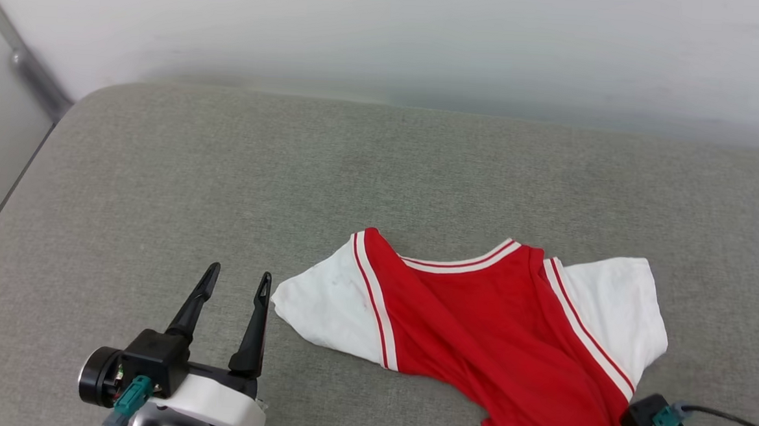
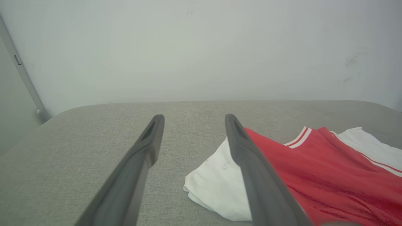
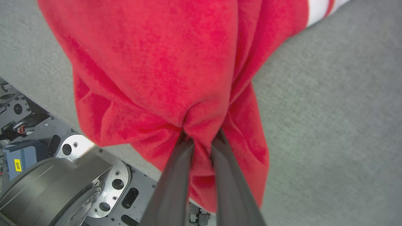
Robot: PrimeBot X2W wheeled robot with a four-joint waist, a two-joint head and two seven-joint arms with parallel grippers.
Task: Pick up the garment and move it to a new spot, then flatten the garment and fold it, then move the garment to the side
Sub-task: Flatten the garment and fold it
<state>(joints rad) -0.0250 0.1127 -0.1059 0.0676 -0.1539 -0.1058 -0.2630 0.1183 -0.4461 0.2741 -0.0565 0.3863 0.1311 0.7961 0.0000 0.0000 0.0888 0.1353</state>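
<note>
Where the head camera looks down, the garment (image 1: 478, 322) lies on the right half of the grey counter (image 1: 160, 182). Its striped neckline (image 1: 461, 261) is turned away from the robot and its hem toward it, so the long axis slants from far left to near right, with a white sleeve (image 1: 329, 308) spread on either side. The left claw (image 1: 239, 272) stands just beside the left-hand sleeve, fingers apart and off the cloth. From the left wrist, those two spread fingers frame bare counter and part of the white sleeve. The collar sits to their right, below a pale wall (image 2: 201, 47). The right wrist view makes the grip plain: the right claw (image 3: 201, 136) is clamped on a bunched fold of red cloth near the hem. There the fabric drapes past the counter's near edge above the robot's metal base (image 3: 62, 182).
</note>
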